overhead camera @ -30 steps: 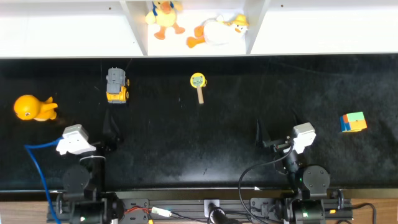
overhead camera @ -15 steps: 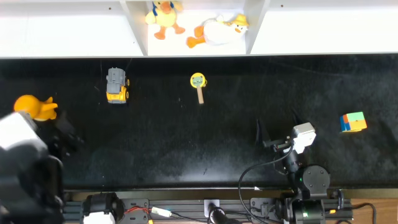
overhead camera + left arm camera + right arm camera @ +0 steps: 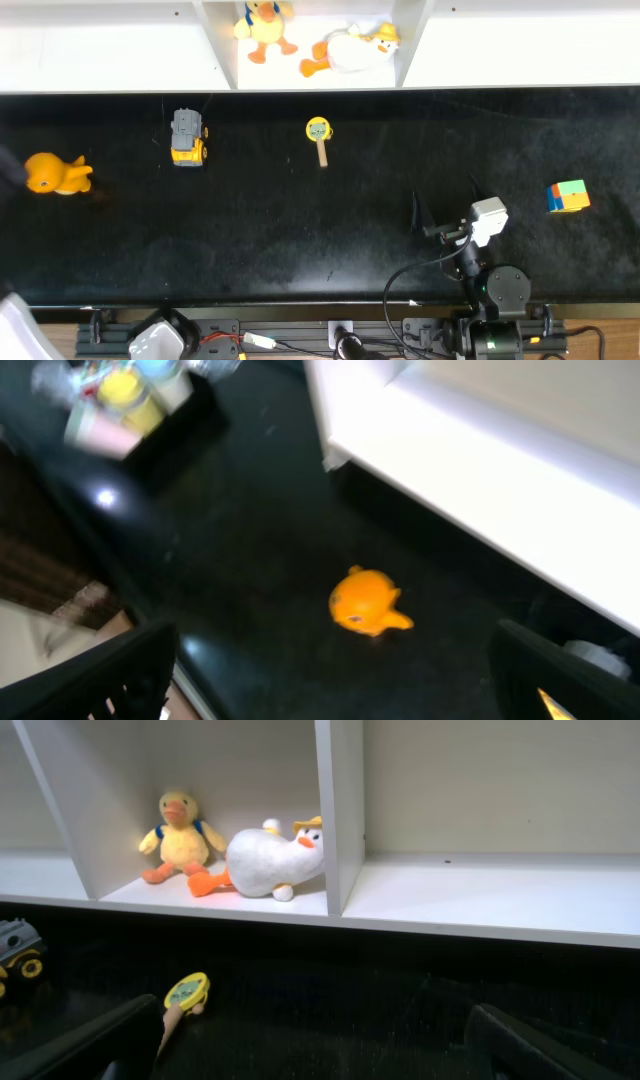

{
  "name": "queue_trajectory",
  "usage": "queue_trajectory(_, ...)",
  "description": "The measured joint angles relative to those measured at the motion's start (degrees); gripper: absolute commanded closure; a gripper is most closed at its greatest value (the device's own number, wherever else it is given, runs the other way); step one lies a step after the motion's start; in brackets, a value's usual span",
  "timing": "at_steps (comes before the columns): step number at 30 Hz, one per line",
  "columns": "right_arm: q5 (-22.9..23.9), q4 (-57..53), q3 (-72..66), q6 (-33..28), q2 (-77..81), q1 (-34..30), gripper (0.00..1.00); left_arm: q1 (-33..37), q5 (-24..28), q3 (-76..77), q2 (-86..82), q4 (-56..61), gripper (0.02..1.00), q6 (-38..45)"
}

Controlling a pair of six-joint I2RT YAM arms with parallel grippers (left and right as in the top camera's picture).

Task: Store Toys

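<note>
An orange round toy (image 3: 55, 174) lies at the table's far left; in the left wrist view the orange toy (image 3: 367, 600) sits well below my left gripper (image 3: 335, 655), which hangs high and open. A yellow-grey toy truck (image 3: 187, 135), a round-headed stick toy (image 3: 319, 138) and a colourful cube (image 3: 567, 196) lie on the black mat. A yellow duck plush (image 3: 262, 22) and a white duck plush (image 3: 350, 48) rest in the white shelf's (image 3: 110, 50) middle bay. My right gripper (image 3: 440, 212) stands open near its base, holding nothing.
The shelf's left and right bays (image 3: 500, 895) hold nothing. In the left wrist view a dark box of colourful items (image 3: 125, 400) sits past the shelf's end, near the table edge. Cables run along the front edge (image 3: 420, 275).
My left arm has swung up and away to the left from its spot near its base. The right arm and all toys have kept still.
</note>
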Motion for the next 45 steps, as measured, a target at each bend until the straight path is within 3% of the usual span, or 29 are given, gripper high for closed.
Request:
queue_trajectory(4,0.0,0.0,0.0,0.0,0.0,0.0,0.005,10.4,11.4,0.0,4.2,-1.4,0.023,6.7)
queue_trajectory(10,0.0,0.0,0.0,0.0,0.0,0.0,0.007,19.0,25.7,-5.7,6.6,0.5,0.020,16.0)
queue_trajectory(19,0.0,0.0,0.0,0.0,0.0,0.0,0.007,23.9,38.9,-22.9,6.6,10.8,0.020,30.3)
queue_trajectory(23,0.0,0.0,0.0,0.0,0.0,0.0,0.007,23.9,41.0,-29.0,6.6,19.2,0.020,33.2)
queue_trajectory(32,0.0,0.0,0.0,0.0,0.0,0.0,0.005,23.9,40.3,-42.0,6.6,35.7,0.020,34.8)
queue_trajectory(45,0.0,0.0,0.0,0.0,0.0,0.0,0.003,24.0,40.1,-43.9,6.8,37.3,0.023,34.9)
